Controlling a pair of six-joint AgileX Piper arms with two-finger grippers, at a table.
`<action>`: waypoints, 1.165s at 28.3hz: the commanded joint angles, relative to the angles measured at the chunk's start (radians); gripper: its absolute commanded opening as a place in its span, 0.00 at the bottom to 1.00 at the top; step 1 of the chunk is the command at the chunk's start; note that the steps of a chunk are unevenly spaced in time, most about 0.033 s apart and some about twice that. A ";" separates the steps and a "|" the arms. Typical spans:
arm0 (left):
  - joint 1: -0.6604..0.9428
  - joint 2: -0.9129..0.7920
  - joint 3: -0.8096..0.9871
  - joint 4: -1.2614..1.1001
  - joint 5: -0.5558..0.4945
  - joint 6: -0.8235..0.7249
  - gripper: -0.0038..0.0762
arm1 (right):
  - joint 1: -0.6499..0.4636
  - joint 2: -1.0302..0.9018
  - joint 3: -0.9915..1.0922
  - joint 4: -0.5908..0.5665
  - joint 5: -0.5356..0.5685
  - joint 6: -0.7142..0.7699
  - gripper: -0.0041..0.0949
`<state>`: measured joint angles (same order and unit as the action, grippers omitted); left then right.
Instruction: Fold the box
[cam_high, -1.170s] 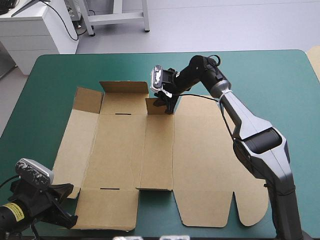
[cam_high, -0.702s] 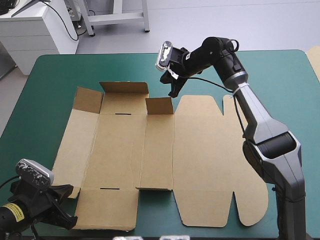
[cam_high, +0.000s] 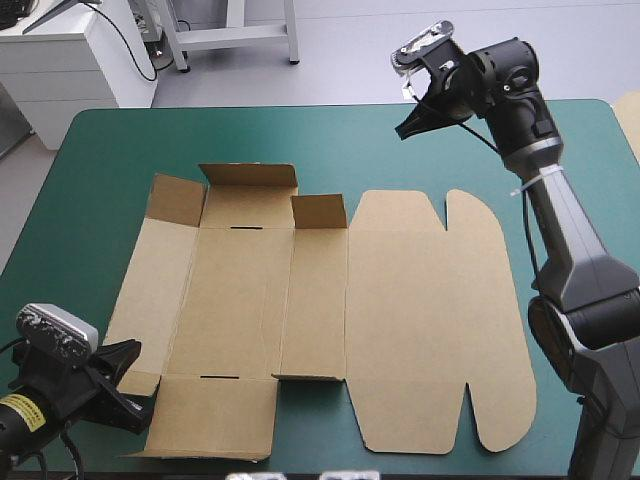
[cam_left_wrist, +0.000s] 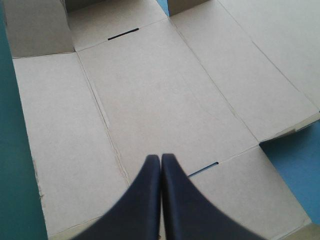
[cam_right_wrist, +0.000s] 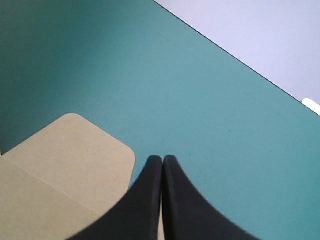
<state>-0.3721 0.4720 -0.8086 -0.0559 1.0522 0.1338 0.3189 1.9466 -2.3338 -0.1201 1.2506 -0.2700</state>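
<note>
"The box (cam_high: 330, 300) lies mid-table on the teal-green cover (cam_high: 120, 140), doesn't it?"

"Yes. It's an open sheet of brown board, mostly flat. The far flaps (cam_high: 320, 212) stand partly up, and the rounded lid panel (cam_high: 430, 310) is toward the right."

"And the grippers?"

"The left gripper (cam_left_wrist: 160, 157) has its black fingers pressed together, empty, over the near edge of the box close to a slot (cam_left_wrist: 202, 170). It doesn't touch the board. The right gripper (cam_high: 405, 130) hangs high over the far right of the table, well clear of the box, its fingers also pressed together with nothing between them."

"How will the board handle?"

"I'd judge it light and stiff, bending readily only along its creases. Being light, it may slide on the cover when pushed, so one gripper may need to pin a panel while the other lifts a wall."

"Where to take hold?"

"At a free edge: the near flap (cam_high: 210, 415), or the left side panel (cam_high: 150, 290). Pinching mid-panel looks impossible while it lies flat."
</note>
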 joint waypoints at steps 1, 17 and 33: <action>-0.004 0.011 -0.032 0.025 -0.071 -0.002 0.04 | -0.069 -0.139 0.076 0.003 -0.005 0.012 0.02; -0.004 0.019 -0.023 0.084 -0.094 -0.013 0.04 | -0.189 -0.659 0.832 0.077 -0.109 0.028 0.02; -0.004 0.201 -0.023 0.097 -0.195 -0.063 0.04 | -0.189 -1.061 1.214 0.135 -0.144 0.034 0.02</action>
<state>-0.3721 0.6139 -0.8086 0.0362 0.9466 0.0824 0.1355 0.9527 -1.1366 0.0118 1.1602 -0.2424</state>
